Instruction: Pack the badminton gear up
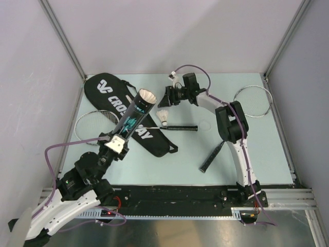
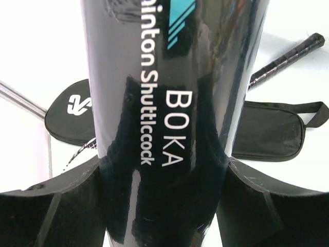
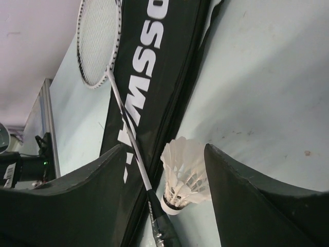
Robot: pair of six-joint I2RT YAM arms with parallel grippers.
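The tube (image 1: 132, 119) is off the table (image 1: 257, 149), tilted with its open mouth up and toward the far right, over the middle of the bag (image 1: 105, 87). Something white shows in that mouth. It may be a shuttlecock already loaded, but I cannot tell for sure. The loose shuttlecock (image 3: 185, 175) lies on the table just right of the bag, its cork close beside the shaft of the left racket (image 1: 92, 123). That racket lies across the bag, with its head off the bag's left side and its handle out to the right. The right racket (image 1: 253, 100) lies well apart on the right, head far and handle near.

By my reading the packing is at an early stage. Both rackets are outside the bag, one shuttlecock is on the table, the tube is uncapped and in the air, and whether the bag is unzipped cannot be made out.

The left claw (image 2: 164, 200) is clenched on the lower part of the tube, one finger pressed to each side. The right claw (image 3: 164, 146) is spread wide and grips nothing. In its wrist view the shuttlecock sits between the two fingers, with more gap on the left than on the right. Whether either finger touches the feathers is unclear.
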